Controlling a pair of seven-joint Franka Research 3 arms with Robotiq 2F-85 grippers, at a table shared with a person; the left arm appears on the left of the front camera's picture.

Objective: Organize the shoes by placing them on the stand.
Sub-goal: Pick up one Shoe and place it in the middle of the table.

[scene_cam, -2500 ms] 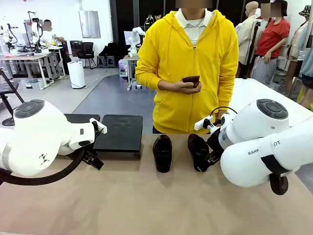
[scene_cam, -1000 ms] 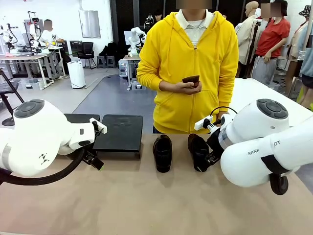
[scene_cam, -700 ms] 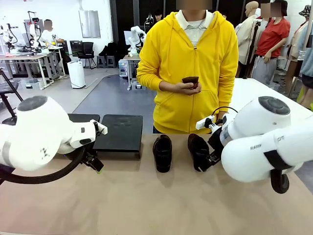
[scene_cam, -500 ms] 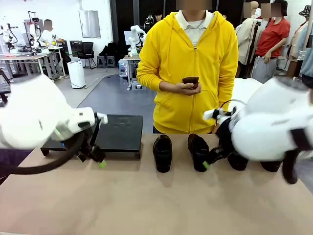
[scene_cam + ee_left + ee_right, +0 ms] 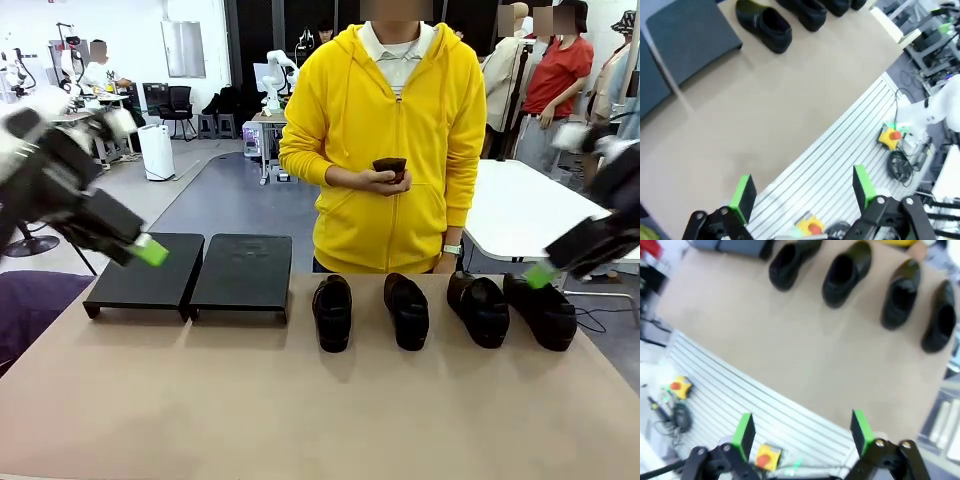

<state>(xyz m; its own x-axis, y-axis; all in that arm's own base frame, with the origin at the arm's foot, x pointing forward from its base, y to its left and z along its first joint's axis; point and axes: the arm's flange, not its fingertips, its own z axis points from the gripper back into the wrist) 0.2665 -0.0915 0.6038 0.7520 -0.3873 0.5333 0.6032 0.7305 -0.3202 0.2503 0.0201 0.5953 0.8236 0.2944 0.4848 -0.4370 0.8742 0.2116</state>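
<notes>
Four black shoes stand in a row on the tan table: one, a second, a third and the rightmost. The stand, two flat black panels, sits bare at the table's back left. My left gripper hangs blurred and high at the table's near left. My right gripper hovers high on the near side of the shoes. The left wrist view looks down past my open left gripper at the shoes and the stand. In the right wrist view, my open right gripper is well short of the shoes.
A person in a yellow hoodie stands at the far edge behind the shoes, holding a small dark object. The table's near half is bare. Below the near edge lie a ribbed base and a yellow stop button.
Both arms have swung up and outward from low over the table, the left to the left and the right to the right. The two right-hand shoes have come into view. Both grippers stayed open.
</notes>
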